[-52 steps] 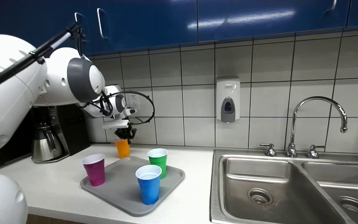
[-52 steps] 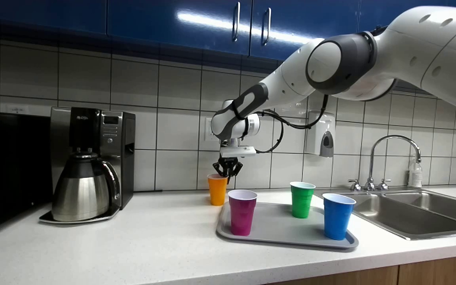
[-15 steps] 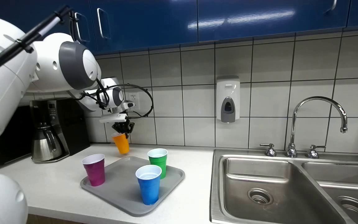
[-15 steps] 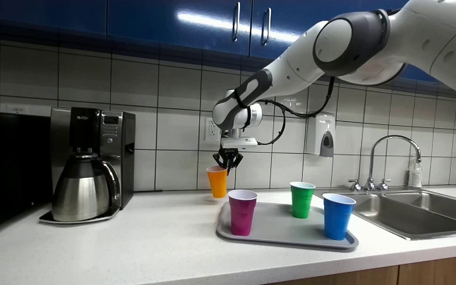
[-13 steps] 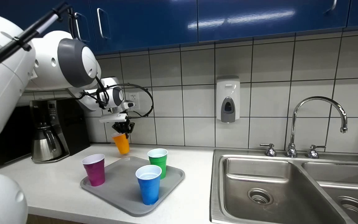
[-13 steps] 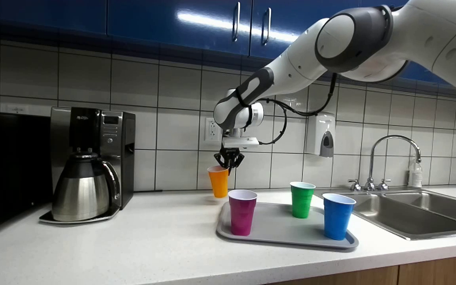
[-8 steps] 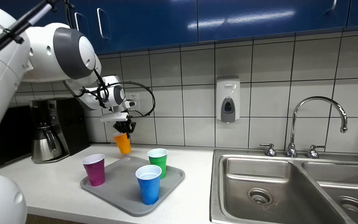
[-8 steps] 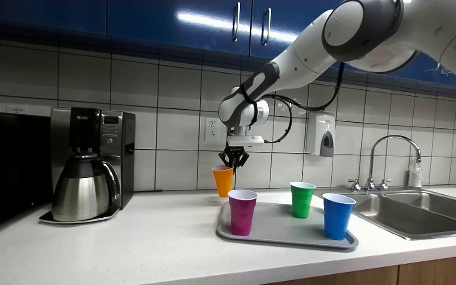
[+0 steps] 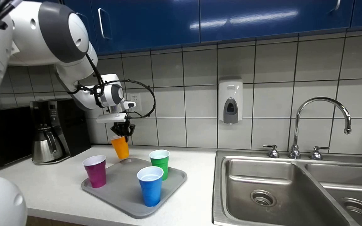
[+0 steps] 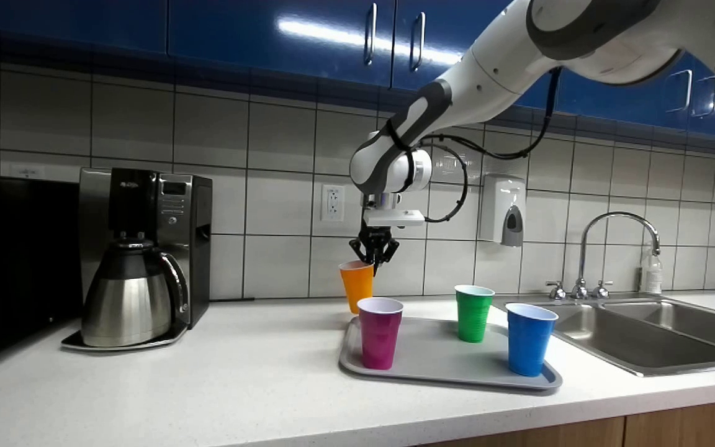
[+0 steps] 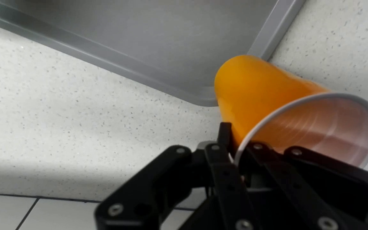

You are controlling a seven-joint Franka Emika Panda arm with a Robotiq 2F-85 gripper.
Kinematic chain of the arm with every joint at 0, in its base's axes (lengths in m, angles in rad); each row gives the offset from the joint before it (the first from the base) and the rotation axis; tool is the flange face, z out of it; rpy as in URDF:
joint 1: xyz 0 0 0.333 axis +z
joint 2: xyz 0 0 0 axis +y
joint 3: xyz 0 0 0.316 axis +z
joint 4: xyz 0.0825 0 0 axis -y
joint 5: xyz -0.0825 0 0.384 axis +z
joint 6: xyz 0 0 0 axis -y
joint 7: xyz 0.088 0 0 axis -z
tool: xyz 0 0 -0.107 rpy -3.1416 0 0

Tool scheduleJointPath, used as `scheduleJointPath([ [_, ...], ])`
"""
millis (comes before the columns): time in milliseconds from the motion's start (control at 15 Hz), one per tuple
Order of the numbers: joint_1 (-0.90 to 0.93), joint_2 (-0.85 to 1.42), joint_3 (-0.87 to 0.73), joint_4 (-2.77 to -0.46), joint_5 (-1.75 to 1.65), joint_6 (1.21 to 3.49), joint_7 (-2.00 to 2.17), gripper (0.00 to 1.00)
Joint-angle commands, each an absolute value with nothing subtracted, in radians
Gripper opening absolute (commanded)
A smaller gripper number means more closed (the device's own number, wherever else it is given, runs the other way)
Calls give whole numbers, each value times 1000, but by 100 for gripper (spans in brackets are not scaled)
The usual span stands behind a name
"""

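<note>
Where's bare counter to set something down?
Bare: speckled white countertop between the boxy black coffee maker and gray rectangular plastic tray. Crowded: near the tray's rear corner, where the black gripper pinches the tilted orange plastic cup.

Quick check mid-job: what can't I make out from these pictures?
Grip spot: wrist view, partly covered by the gripper.
Underside of the orange cup: wrist view, hidden behind its side.
Rest of the arm: in both exterior views, cut off by the edges.
Display on the coffee maker: in an exterior view, too small to read.
</note>
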State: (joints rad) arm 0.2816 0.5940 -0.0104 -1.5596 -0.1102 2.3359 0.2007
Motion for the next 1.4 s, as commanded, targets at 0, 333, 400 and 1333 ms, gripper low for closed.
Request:
scheduleJointPath([
  [0,259,495,9,-1696,-120,2360,196,1],
  [333,248,456,7,-1767,-120,2355,202,1],
  [400,246,452,7,-1776,-122,2353,203,1],
  [1333,197,461,25,-1833,-63,2438,185,1],
])
